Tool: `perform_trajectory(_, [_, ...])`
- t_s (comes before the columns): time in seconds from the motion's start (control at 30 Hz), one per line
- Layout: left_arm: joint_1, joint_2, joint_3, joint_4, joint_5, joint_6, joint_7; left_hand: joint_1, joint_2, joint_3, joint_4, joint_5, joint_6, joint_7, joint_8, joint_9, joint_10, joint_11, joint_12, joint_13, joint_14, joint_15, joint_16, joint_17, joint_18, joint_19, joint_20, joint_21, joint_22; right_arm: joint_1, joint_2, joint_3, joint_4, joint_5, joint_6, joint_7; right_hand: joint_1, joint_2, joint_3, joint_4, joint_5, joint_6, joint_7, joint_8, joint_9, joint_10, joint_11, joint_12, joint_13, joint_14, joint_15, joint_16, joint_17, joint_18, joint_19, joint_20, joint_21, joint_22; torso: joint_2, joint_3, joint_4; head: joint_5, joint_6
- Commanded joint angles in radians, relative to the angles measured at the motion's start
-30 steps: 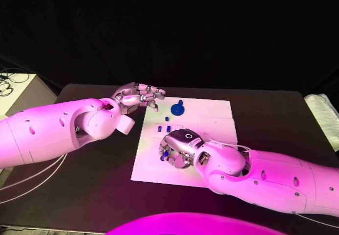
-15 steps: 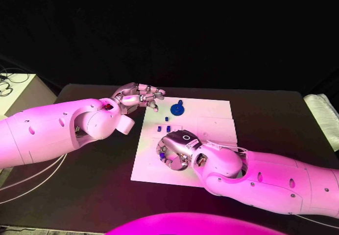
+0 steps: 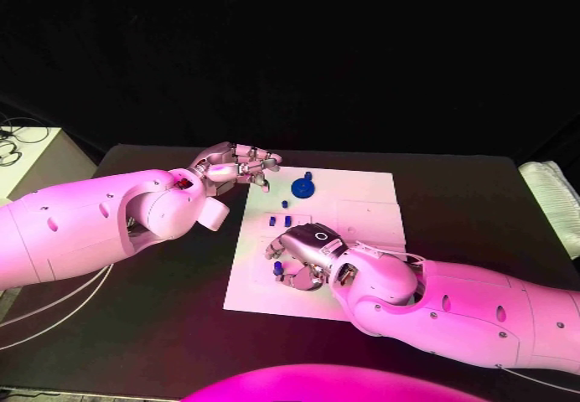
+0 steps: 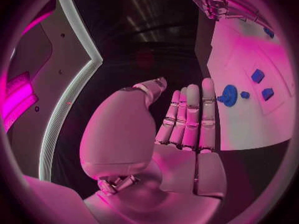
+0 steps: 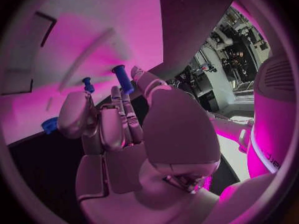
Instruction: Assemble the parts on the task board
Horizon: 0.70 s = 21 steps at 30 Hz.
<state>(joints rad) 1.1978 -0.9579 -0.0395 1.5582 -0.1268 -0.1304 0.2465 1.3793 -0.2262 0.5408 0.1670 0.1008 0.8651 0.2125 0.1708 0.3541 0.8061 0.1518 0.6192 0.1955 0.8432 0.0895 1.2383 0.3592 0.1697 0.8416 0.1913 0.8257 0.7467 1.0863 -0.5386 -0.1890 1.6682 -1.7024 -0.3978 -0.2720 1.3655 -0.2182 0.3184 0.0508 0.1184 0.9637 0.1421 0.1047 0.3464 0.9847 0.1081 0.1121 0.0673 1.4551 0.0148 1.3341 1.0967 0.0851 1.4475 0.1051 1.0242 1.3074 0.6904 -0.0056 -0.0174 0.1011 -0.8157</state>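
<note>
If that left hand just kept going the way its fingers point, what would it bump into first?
Probably the round blue part on the white task board. In the left wrist view the left hand points its fingertips right at it. Depth is unclear, so it might pass above.

Bench [image 3: 157,276]: black, matte top, rear edge running straight across the head view, corners rounded.

Backdrop [image 3: 314,67]: black, unlit, rising behind the rear edge of the bench; no seams or fixtures discernible.

Side unit [image 3: 36,155]: pale, box-shaped, standing off the bench's far corner on the robot's left; dark looped cables [image 3: 15,134] lie on its top.

Pale folded or ribbed material [image 3: 554,201]: at the edge of the head view on the robot's right, beyond the bench; nature unclear.

Thin pale cables [image 3: 54,310]: trailing across the bench near its front corner on the robot's left.

Light: magenta wash throughout.
</note>
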Motion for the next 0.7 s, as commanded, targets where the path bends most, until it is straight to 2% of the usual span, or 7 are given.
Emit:
perform_trajectory(0.03, [0.001, 0.0, 0.001, 0.002, 0.002, 0.018, 0.003, -0.003, 0.004, 0.0, 0.005, -0.006, -0.007, -0.001, 0.005, -0.001, -0.006, 0.001, 0.002, -0.001, 0.003, 0.001, -0.004, 0.001, 0.014, 0.007, -0.002, -0.006, -0.001, -0.001, -0.013, 0.0, 0.009, 0.007, -0.066, 0.03, 0.082, 0.01, -0.126, 0.079, 0.012, -0.02, -0.012, -0.018, -0.011, -0.062, 0.015, 0.021, 0.002, -0.008, 0.012, -0.005, -0.012, 0.013, -0.005, 0.019, -0.04, 0.01, 0.0, 0.0005, 0.0001, -0.001, 0.002])
perform_trajectory(0.17, [0.001, 0.0, 0.001, 0.001, 0.002, 0.019, 0.002, -0.003, 0.004, 0.0, 0.005, -0.006, -0.007, -0.001, 0.005, -0.001, -0.006, 0.001, 0.002, -0.001, 0.003, 0.001, -0.004, 0.001, 0.014, 0.007, -0.002, -0.006, -0.001, 0.001, -0.046, 0.002, 0.033, 0.025, -0.108, 0.048, 0.175, -0.029, -0.21, 0.237, 0.017, -0.054, -0.019, -0.034, -0.019, -0.117, 0.021, 0.05, 0.001, -0.019, 0.021, -0.012, -0.035, 0.025, -0.015, 0.022, -0.109, -0.024, -0.001, 0.0011, -0.0008, -0.003, 0.004])
perform_trajectory(0.3, [0.001, -0.001, 0.001, 0.001, 0.002, 0.02, 0.002, -0.003, 0.004, 0.0, 0.005, -0.006, -0.007, -0.001, 0.005, -0.001, -0.006, 0.001, 0.002, -0.001, 0.003, 0.001, -0.004, 0.001, 0.014, 0.007, -0.002, -0.006, -0.001, 0.017, -0.116, 0.012, 0.078, 0.112, -0.149, 0.079, 0.174, -0.014, -0.222, 0.242, 0.019, -0.055, -0.013, -0.032, -0.02, -0.085, 0.011, 0.081, 0.006, -0.014, 0.015, -0.005, -0.027, 0.024, -0.009, 0.018, -0.098, -0.02, -0.003, 0.0001, -0.0021, -0.014, 0.012])
perform_trajectory(0.4, [0.001, -0.002, 0.001, 0.001, 0.002, 0.021, 0.003, -0.004, 0.005, -0.001, 0.006, -0.006, -0.007, -0.001, 0.005, -0.002, -0.006, 0.001, 0.002, -0.001, 0.003, 0.001, -0.004, 0.002, 0.014, 0.008, -0.002, -0.007, -0.002, 0.045, -0.185, 0.018, 0.112, 0.248, -0.143, 0.084, 0.16, 0.016, -0.202, 0.236, 0.009, -0.02, 0.014, -0.013, -0.015, 0.027, -0.017, 0.149, 0.022, -0.002, -0.008, 0.004, -0.013, 0.022, 0.003, 0.0, -0.075, -0.011, -0.004, 0.0002, -0.0034, -0.025, 0.015])
perform_trajectory(0.53, [0.0, -0.006, 0.001, 0.004, 0.003, 0.021, 0.006, -0.004, 0.005, -0.002, 0.007, -0.006, -0.007, -0.001, 0.005, -0.002, -0.006, 0.001, 0.002, -0.001, 0.003, 0.001, -0.004, 0.002, 0.014, 0.008, -0.002, -0.008, -0.002, 0.099, -0.297, 0.023, 0.151, 0.436, -0.097, 0.01, -0.008, 0.068, -0.217, 0.24, 0.003, 0.028, 0.005, 0.019, -0.008, 0.239, -0.045, 0.248, 0.084, 0.043, -0.029, 0.07, 0.113, -0.009, 0.051, -0.022, 0.107, 0.071, -0.009, -0.0007, -0.0098, -0.042, 0.022])
perform_trajectory(0.6, [-0.001, -0.007, 0.0, 0.006, 0.003, 0.021, 0.009, -0.004, 0.005, -0.002, 0.007, -0.006, -0.007, -0.001, 0.005, -0.002, -0.006, 0.001, 0.002, -0.001, 0.003, 0.001, -0.004, 0.002, 0.014, 0.008, -0.002, -0.008, -0.002, 0.118, -0.356, 0.024, 0.167, 0.497, -0.078, -0.026, -0.021, 0.066, -0.225, 0.236, 0.002, 0.035, -0.013, 0.035, -0.002, 0.311, -0.062, 0.324, 0.143, 0.052, -0.047, 0.088, 0.145, -0.021, 0.067, -0.036, 0.184, 0.106, -0.012, -0.0022, -0.0128, -0.053, 0.024])
perform_trajectory(0.7, [-0.003, -0.009, 0.0, 0.01, 0.003, 0.021, 0.013, -0.004, 0.004, -0.003, 0.008, -0.006, -0.007, -0.001, 0.006, -0.002, -0.006, 0.001, 0.003, -0.001, 0.003, 0.001, -0.004, 0.002, 0.014, 0.008, -0.002, -0.008, -0.002, 0.133, -0.431, 0.024, 0.188, 0.568, -0.046, -0.06, -0.027, 0.08, -0.239, 0.242, 0.008, 0.024, -0.027, 0.109, 0.037, 0.317, -0.091, 0.854, 0.75, 0.052, -0.062, 0.087, 0.131, -0.033, 0.077, -0.057, 0.253, 0.146, -0.015, -0.0023, -0.0156, -0.067, 0.026])
